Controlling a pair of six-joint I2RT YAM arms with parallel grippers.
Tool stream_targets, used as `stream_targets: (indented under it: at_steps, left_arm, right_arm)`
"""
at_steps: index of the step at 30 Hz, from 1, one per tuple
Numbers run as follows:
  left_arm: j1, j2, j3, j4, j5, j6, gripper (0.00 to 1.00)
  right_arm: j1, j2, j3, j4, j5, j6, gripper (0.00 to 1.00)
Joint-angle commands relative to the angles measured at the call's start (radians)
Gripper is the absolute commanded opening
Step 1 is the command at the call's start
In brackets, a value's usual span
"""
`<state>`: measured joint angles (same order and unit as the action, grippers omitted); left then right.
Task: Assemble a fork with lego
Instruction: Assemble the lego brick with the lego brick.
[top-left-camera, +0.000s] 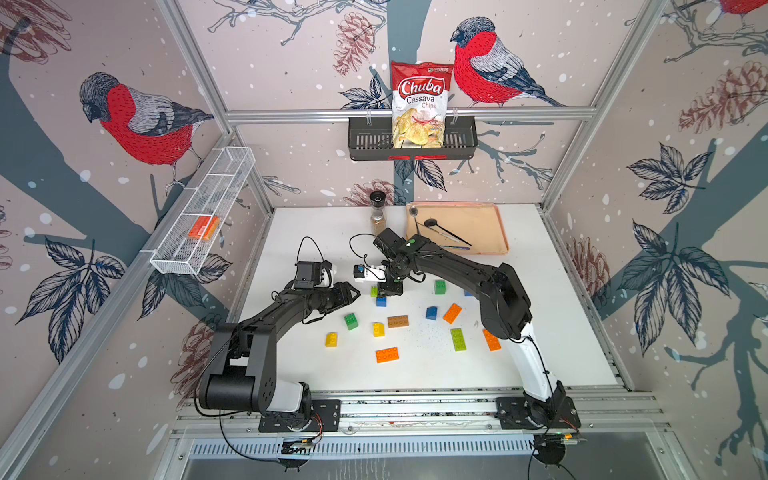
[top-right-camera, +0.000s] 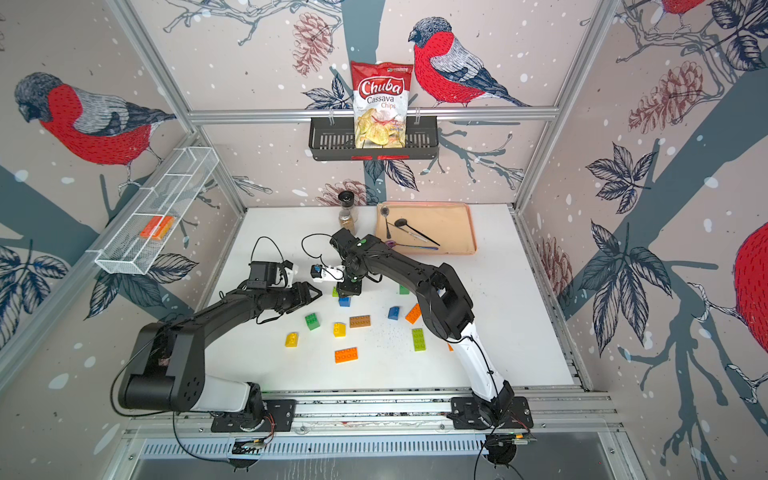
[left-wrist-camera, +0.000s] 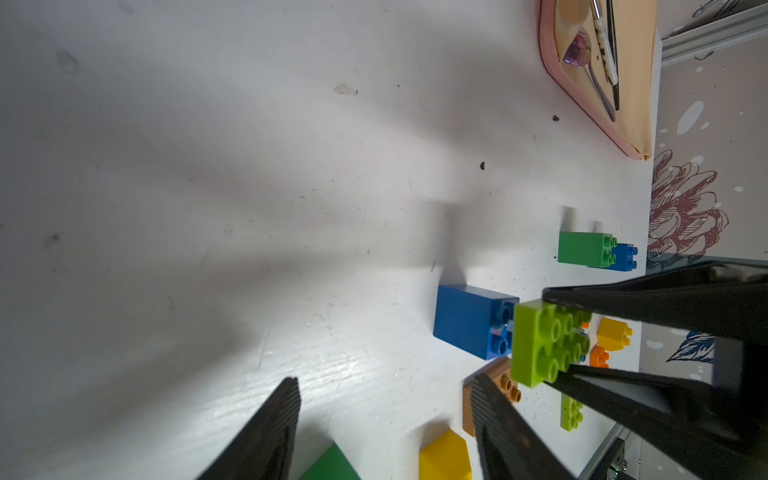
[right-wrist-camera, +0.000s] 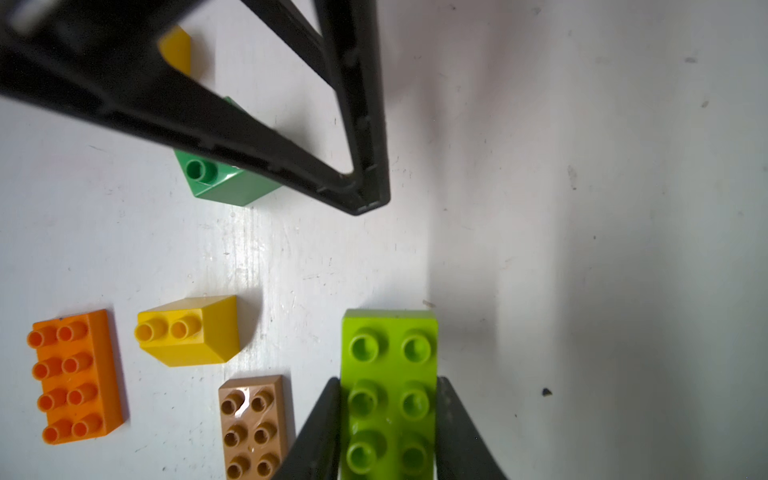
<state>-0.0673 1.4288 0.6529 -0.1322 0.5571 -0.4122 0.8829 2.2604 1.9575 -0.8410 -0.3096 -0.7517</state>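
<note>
The only writing I can actually read is on the chips bag (top-left-camera: 419, 104): "Chuba" in big white letters on red, with "Cassava Chips" under it. There's smaller print lower down, but it's way too tiny to make out. The bag stands in a black basket (top-left-camera: 365, 141) hooked on the back rail.

Now the lego. The right gripper (right-wrist-camera: 389, 382) is clamped narrow on a long lime green brick (right-wrist-camera: 388, 345), one finger on each long side, studs facing its wrist camera. In both top views that spot is mid-table, just beside a blue brick (top-left-camera: 381, 301), and the arm hides most of the held piece. The left gripper (left-wrist-camera: 384, 380) has its jaws parted with nothing between them. Its tips point toward the held brick from close by without touching it.

The rest lies loose on the white table (top-left-camera: 561, 332):
- a green square (top-left-camera: 351, 321)
- a yellow square (top-left-camera: 378, 329)
- a second yellow square (top-left-camera: 331, 339)
- a brown brick (top-left-camera: 397, 321)
- an orange brick (top-left-camera: 387, 354)
- a second lime brick (top-left-camera: 458, 339)

At the back there's a tan tray (top-left-camera: 478, 224) with spoons on it. A smooth orange block (top-left-camera: 203, 227) sits in the white wire basket (top-left-camera: 174, 257) on the side wall.
</note>
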Motion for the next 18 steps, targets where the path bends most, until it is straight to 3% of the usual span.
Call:
stream_targets:
  at_steps: [1, 18]
  left_arm:
    - [0.003, -0.005, -0.003, 0.022, 0.008, 0.003, 0.66]
    - [0.003, 0.005, -0.007, 0.030, 0.012, 0.001, 0.66]
  right_arm:
    - [0.001, 0.001, -0.013, 0.007, -0.004, 0.048, 0.26]
    - [-0.003, 0.023, -0.043, 0.009, -0.007, 0.039, 0.26]
